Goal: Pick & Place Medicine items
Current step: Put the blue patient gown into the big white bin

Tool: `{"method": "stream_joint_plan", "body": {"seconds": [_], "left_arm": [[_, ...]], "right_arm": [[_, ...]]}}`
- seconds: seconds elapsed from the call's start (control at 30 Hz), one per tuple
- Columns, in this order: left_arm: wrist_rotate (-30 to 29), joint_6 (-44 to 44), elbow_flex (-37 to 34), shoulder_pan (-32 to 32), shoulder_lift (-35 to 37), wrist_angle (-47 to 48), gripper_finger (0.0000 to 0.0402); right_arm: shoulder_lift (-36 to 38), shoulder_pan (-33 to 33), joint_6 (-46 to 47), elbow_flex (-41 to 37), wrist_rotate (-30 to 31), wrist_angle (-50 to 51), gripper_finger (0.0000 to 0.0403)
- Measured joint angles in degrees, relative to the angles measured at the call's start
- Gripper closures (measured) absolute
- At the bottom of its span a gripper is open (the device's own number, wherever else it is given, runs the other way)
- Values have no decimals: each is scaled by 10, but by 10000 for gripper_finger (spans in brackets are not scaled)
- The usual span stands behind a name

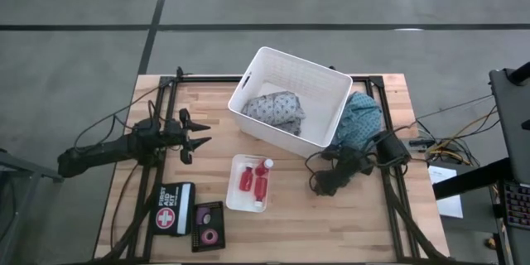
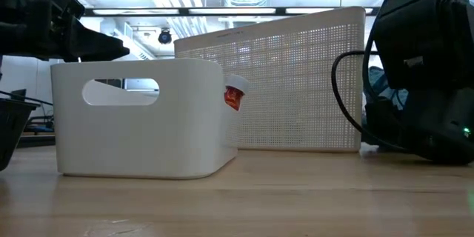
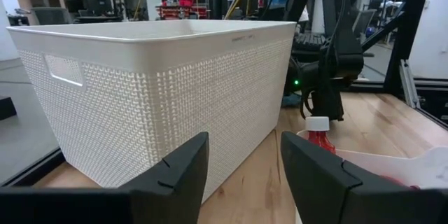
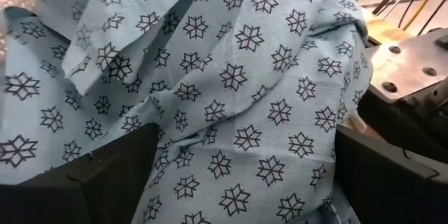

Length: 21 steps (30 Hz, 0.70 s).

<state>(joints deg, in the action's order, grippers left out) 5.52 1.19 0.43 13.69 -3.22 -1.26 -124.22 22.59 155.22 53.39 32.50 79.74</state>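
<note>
We judge that we are at the reach step: nothing is held yet, and the left gripper (image 1: 201,142) hangs over the desk (image 1: 373,224) to the left of the small white tray (image 1: 234,195), pointing toward the big white basket (image 1: 330,93). In the left wrist view its fingers (image 3: 178,171) stand a little apart with only air between them. The right gripper (image 4: 245,182) rests at the right of the basket, its fingers spread wide over the patterned blue cloth (image 4: 231,77) that lies bunched there; it grips nothing that we can see.

The red bottles (image 1: 260,182) lie inside the small tray, just in front of the basket. From above, their long axes run roughly front to back across the desk, one white cap away from the basket; they look to be lying down or leaning, though in the left wrist view one bottle (image 3: 321,138) shows its cap uppermost, so we cannot settle how steeply it stands. The pink tape roll (image 1: 209,235) sits in a dark case beside a first aid kit (image 1: 173,208), at the front left of the desk.

For the next move, we think the left gripper must swing right over the tray, turn so its fingers close across a bottle's narrow width rather than along its length, and widen before descending.
</note>
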Motion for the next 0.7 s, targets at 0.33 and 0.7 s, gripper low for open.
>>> {"method": "stream_joint_plan", "body": {"seconds": [0.33, 0.7], "left_arm": [[0, 0, 0, 0, 0, 0, 217], [0, 0, 0, 0, 0, 0, 217]], "right_arm": [[14, 0, 1, -1, 7, 21, 7], [38, -3, 3, -6, 40, 44, 7]]}}
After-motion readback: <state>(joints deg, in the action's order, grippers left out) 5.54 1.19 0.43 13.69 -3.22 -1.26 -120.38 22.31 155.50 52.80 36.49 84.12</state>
